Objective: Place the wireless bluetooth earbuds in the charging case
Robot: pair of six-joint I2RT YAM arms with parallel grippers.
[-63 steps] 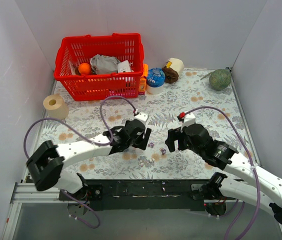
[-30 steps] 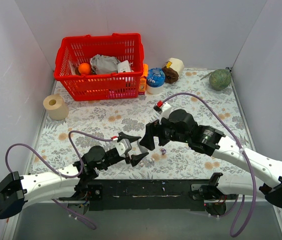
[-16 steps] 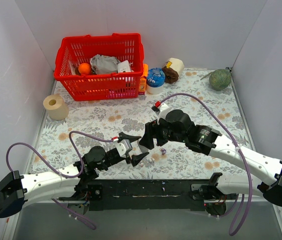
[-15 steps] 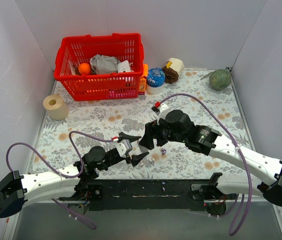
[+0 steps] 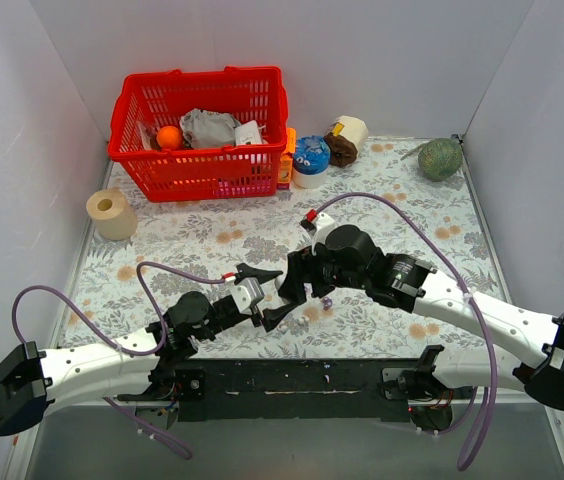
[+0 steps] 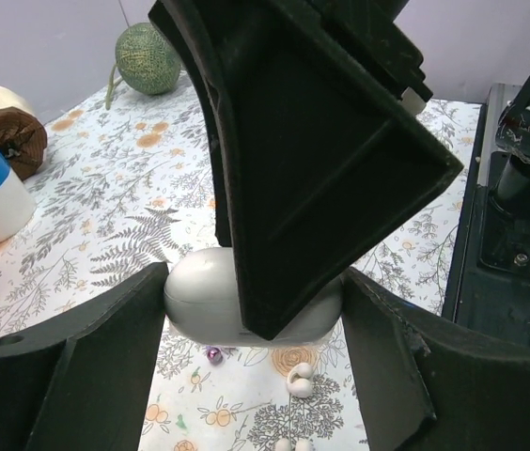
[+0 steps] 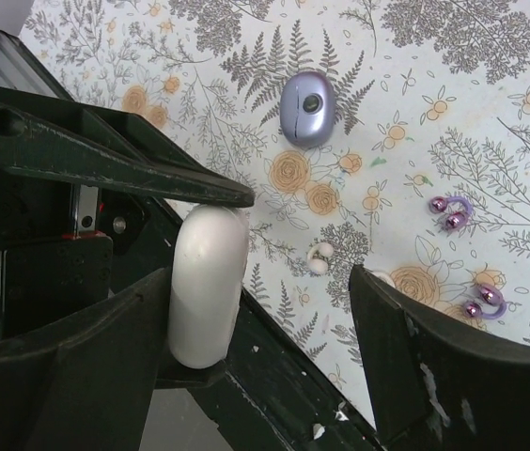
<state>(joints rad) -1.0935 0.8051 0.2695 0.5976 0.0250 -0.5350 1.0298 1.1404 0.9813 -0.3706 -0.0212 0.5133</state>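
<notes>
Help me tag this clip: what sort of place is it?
Likely a robot test booth: plain white walls around a floral-covered table, two robot arms bolted at its edge, a red basket of props.

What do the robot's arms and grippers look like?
The left arm and right arm have white links with black joints; a lilac cable loops along each, and a red tag sits near each wrist. The left gripper and right gripper are black, with wedge-shaped fingers.
</notes>
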